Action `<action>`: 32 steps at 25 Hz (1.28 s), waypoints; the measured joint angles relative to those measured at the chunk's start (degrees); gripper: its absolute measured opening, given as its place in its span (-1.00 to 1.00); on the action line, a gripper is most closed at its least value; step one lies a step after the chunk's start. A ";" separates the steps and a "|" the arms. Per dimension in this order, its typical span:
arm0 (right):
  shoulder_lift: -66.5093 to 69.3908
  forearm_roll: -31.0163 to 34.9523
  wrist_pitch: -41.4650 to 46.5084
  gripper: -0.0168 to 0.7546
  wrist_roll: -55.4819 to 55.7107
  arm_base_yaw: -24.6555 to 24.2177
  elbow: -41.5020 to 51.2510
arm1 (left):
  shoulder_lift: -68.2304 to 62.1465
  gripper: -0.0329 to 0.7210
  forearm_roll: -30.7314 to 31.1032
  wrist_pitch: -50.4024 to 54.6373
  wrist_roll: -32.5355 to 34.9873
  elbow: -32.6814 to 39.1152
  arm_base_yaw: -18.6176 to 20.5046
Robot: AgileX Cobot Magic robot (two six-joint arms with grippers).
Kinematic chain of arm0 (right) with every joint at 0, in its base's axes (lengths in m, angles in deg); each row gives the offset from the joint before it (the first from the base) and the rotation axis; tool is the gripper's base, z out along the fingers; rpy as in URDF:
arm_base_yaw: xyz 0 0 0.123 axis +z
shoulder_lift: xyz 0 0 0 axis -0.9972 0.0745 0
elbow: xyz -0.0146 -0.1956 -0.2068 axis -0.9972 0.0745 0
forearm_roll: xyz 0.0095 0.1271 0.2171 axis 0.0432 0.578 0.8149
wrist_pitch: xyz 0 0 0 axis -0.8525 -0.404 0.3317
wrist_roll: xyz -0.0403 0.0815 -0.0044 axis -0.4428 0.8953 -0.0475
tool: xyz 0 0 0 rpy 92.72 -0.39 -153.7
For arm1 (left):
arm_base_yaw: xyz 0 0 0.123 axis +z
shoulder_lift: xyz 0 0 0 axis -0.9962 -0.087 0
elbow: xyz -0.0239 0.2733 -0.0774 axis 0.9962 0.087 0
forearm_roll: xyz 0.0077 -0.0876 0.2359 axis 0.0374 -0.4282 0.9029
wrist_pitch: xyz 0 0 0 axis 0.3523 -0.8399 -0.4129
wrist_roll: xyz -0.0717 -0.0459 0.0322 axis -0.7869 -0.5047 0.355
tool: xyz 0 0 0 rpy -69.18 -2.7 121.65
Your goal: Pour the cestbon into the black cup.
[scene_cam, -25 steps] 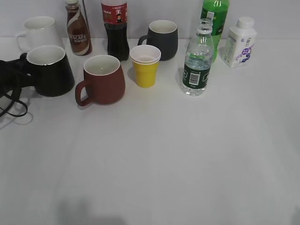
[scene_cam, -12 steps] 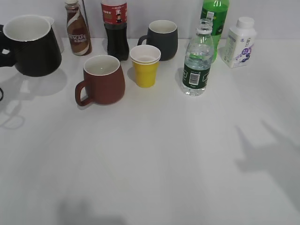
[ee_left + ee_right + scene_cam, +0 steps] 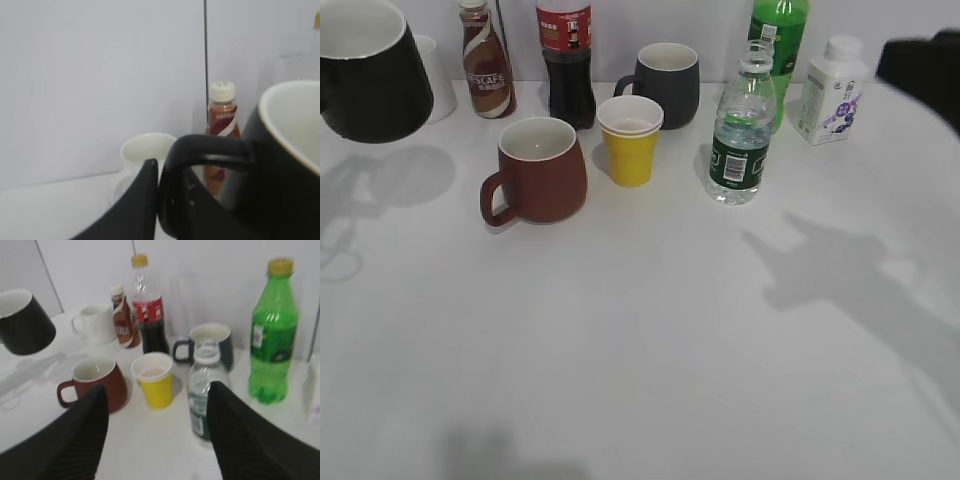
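I have the left gripper (image 3: 157,200) clamped on the handle of the black cup (image 3: 368,70), which hangs clear of the table (image 3: 640,340) at the far left, its shadow below it. The cestbon (image 3: 740,125) stands upright on the table, right of the yellow cup (image 3: 631,140) and just in front of the green soda bottle (image 3: 778,35). My right gripper (image 3: 157,435) hovers above the table, jaws wide apart, facing the cestbon.

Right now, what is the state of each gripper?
Left gripper: shut on the black cup handle, cup lifted.
Right gripper: open, holding nothing.
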 joint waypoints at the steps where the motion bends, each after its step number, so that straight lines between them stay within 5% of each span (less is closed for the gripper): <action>1: 2.33 -0.91 0.43 0.23 1.77 0.00 -0.07 | 0.49 -0.77 0.20 0.16 0.00 0.00 0.00; 6: 13.91 -27.37 -11.47 0.19 35.85 0.23 -1.15 | 1.72 -0.77 0.64 1.72 0.00 0.00 0.00; 11: 16.15 -40.77 -43.95 0.16 55.13 6.27 -1.15 | 2.11 -0.77 0.78 2.03 0.00 0.00 0.00; 17: 19.29 -85.71 -61.58 0.16 88.95 23.12 1.07 | 2.96 -0.77 0.95 1.99 0.00 0.00 0.00; 21: 27.55 -91.03 -67.98 0.25 93.69 24.68 2.04 | 3.01 -0.77 0.95 2.06 0.00 0.00 0.00; 26: 36.36 -91.09 -76.30 0.73 98.90 24.77 1.47 | 3.33 -0.77 0.97 2.34 0.00 0.00 0.00; 32: 44.15 -90.85 -77.64 0.79 100.14 24.77 -4.16 | 4.29 -0.77 0.97 2.59 0.00 0.00 0.00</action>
